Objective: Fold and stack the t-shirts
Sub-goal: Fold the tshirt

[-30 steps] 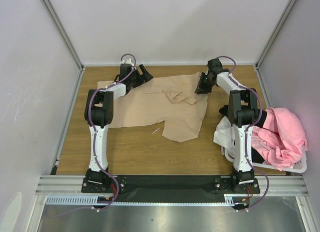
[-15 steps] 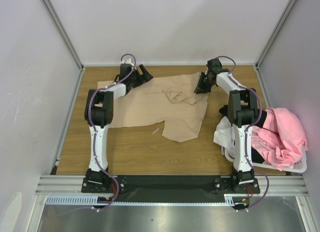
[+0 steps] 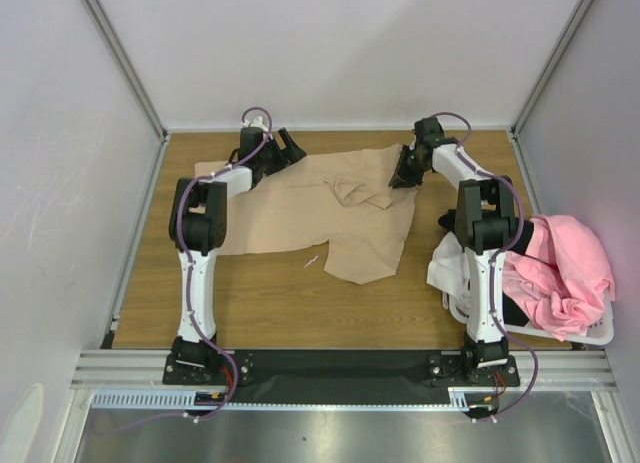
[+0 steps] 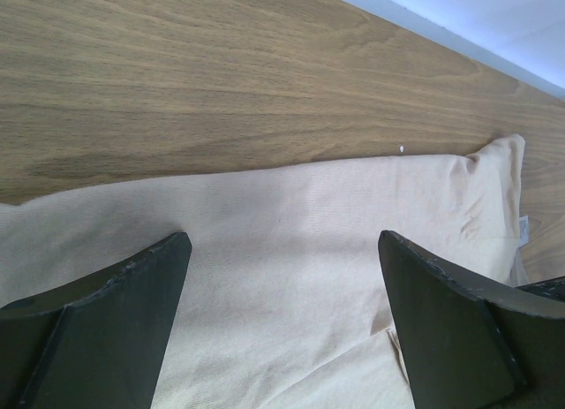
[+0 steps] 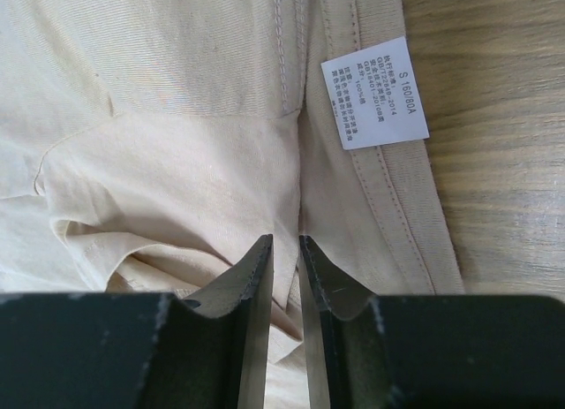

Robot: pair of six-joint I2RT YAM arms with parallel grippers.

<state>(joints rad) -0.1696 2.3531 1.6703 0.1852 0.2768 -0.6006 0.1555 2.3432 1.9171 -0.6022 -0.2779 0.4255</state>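
Right wrist view: right gripper (image 5: 284, 243) pinched together on a thin fold of the light tan cloth t-shirt (image 5: 168, 170). Left gripper (image 4: 282, 241) gapes over its edge, holding nothing. So slim a pinch may slip. To the right of the right gripper, a white plastic laundry basket (image 3: 592, 336) holds a pink t-shirt (image 3: 565, 268).

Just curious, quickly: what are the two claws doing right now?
Left claw: open, over the soft tan cloth t-shirt.
Right claw: closed, pinching that t-shirt.
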